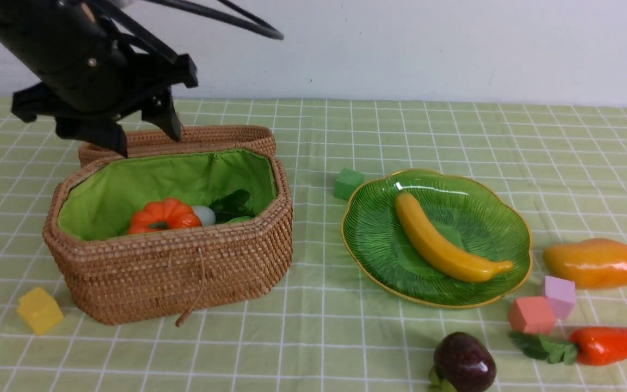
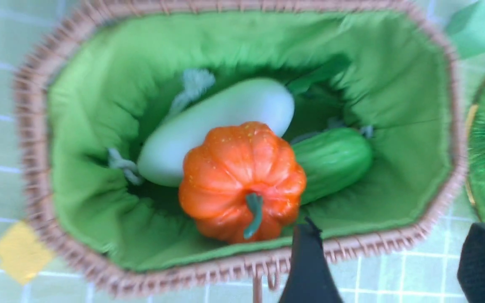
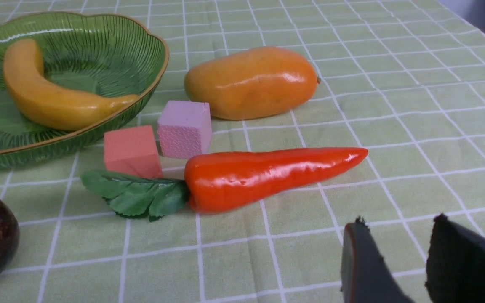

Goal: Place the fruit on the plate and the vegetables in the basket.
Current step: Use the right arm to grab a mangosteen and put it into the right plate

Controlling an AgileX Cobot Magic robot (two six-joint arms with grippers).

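From the front, the left end effector hangs above the back rim of the basket, with its fingers spread and nothing between them. The basket stands on the left of the surface with its lid folded back. It holds the pumpkin and, partly hidden behind it, the radish. To the right, the plate carries the banana. The mango lies on the cloth just beside the plate. The purple fruit and the carrot lie nearer the front.

In the left wrist view, the pumpkin rests against the radish and the cucumber on the green lining. The two black fingers stand wide apart over the near rim.

In the right wrist view, the right end effector has its fingers parted and empty over bare cloth near the carrot's tip. The carrot's leaves touch a salmon block, a lilac block stands just beside that, and the mango lies beyond.
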